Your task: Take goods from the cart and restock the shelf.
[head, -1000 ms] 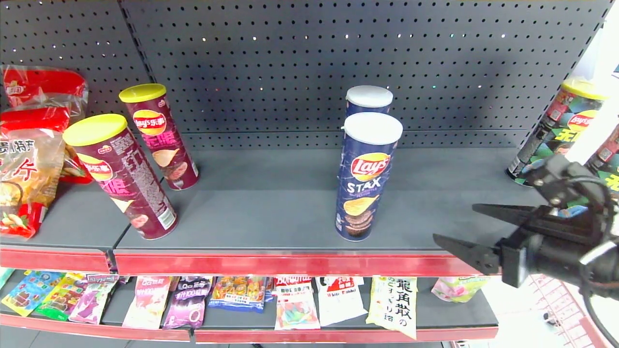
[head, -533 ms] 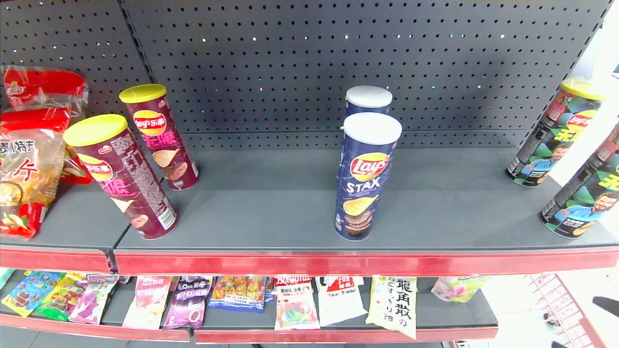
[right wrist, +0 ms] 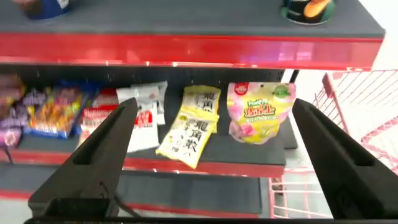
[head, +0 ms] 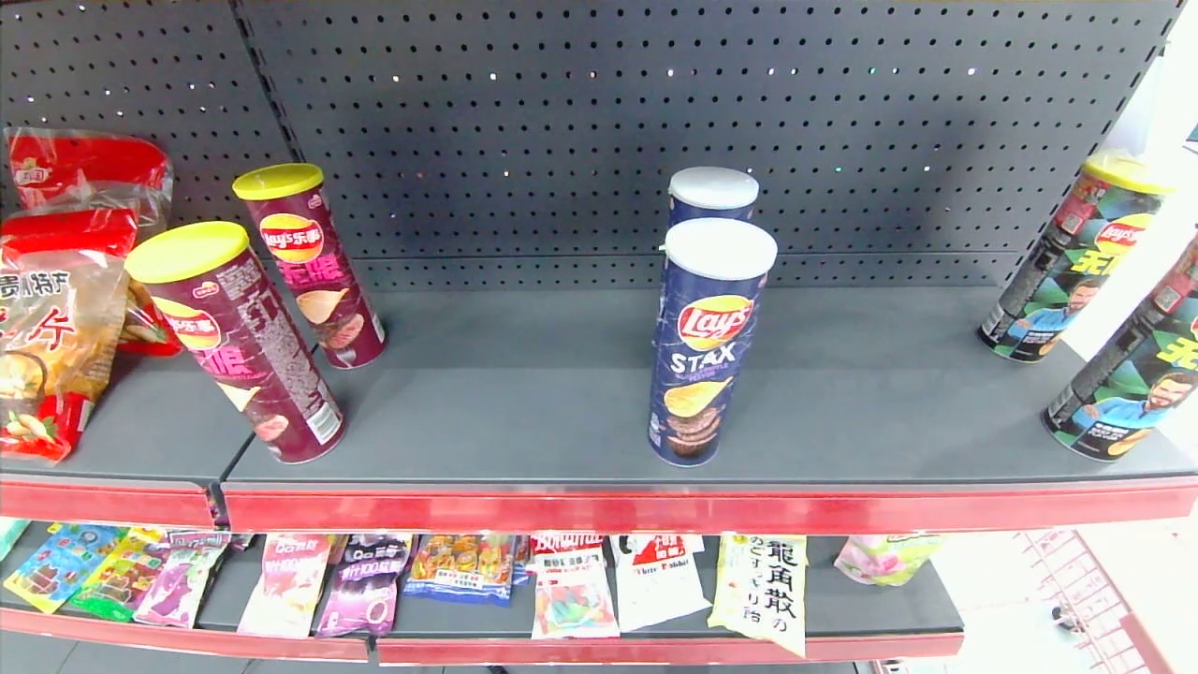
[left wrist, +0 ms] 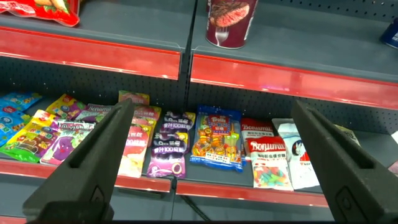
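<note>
Shelf point(head: 524, 412) held two blue chip cans point(head: 707, 346) upright near centre, one behind the other. Maroon cans point(head: 239, 346) stood at nine o'clock, green-black cans point(head: 1076, 262) at three. Left gripper point(left wrist: 212, 104) and right gripper point(right wrist: 214, 102) both gaped wide, empty, facing snack packets point(left wrist: 214, 137). Wire cart point(head: 1086, 580) sat at five o'clock.

Left claw point(left wrist: 212, 104): two matte black fingers point(left wrist: 93, 162) are showing as long wedges, broad at the base and tapering to blunt tips, with flat upper faces and bevelled edges. A thin dark cable point(left wrist: 186, 200) is running out between their bases.

Right claw point(right wrist: 214, 102): its fingers point(right wrist: 93, 165) are showing the same matte black, tapering wedge form.
</note>
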Available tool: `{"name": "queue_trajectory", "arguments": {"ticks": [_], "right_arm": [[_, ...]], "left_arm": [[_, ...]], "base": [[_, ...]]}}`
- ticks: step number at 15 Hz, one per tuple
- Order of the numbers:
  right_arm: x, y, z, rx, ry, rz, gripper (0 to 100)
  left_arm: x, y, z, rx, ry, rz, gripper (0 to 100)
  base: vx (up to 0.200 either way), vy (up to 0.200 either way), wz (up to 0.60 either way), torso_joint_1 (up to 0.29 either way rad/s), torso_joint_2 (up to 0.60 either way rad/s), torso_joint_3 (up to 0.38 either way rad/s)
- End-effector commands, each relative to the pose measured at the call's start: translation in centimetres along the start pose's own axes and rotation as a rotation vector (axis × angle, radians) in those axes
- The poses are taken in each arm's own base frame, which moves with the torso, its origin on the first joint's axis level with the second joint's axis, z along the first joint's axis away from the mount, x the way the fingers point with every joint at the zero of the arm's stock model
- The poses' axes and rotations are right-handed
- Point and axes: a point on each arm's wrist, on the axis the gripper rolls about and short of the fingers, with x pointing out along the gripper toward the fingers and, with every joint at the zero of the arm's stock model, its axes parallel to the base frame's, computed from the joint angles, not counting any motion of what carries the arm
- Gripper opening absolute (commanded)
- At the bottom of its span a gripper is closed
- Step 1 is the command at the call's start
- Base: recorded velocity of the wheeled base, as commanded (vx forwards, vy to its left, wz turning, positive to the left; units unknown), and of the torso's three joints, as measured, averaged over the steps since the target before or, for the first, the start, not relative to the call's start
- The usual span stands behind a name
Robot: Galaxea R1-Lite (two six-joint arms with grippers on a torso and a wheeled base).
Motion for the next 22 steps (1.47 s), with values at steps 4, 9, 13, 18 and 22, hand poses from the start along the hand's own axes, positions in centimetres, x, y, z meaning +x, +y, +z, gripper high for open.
{"name": "queue_trajectory", "arguments": {"ticks": [4,9,13,18,22], "right_arm": [[-0.08,-0.27,-0.97,-0.021,0.029,-0.119,100],[-0.69,-0.2,-1.14,-0.01,-0.053,-0.003,100],[-0.71,-0.25,-1.16,-0.023,-0.053,-0.027,100],[-0.71,-0.25,-1.16,-0.023,-0.053,-0.027,100],[-0.71,-0.25,-1.16,-0.022,-0.053,-0.027,100]], "left_arm": [[0.01,0.0,0.0,0.0,0.001,0.002,100],[0.01,0.0,0.01,0.0,0.001,0.001,100],[0.01,0.0,0.02,0.0,0.0,-0.001,100],[0.01,0.01,0.01,0.0,0.001,0.002,100],[0.01,0.0,0.01,0.0,0.001,0.001,100]], "base": [[0.0,0.0,0.0,0.0,0.0,0.0],[0.0,0.0,0.0,0.0,0.0,0.0],[0.0,0.0,0.0,0.0,0.0,0.0],[0.0,0.0,0.0,0.0,0.0,0.0],[0.0,0.0,-0.15,0.001,0.0,0.001]]}}
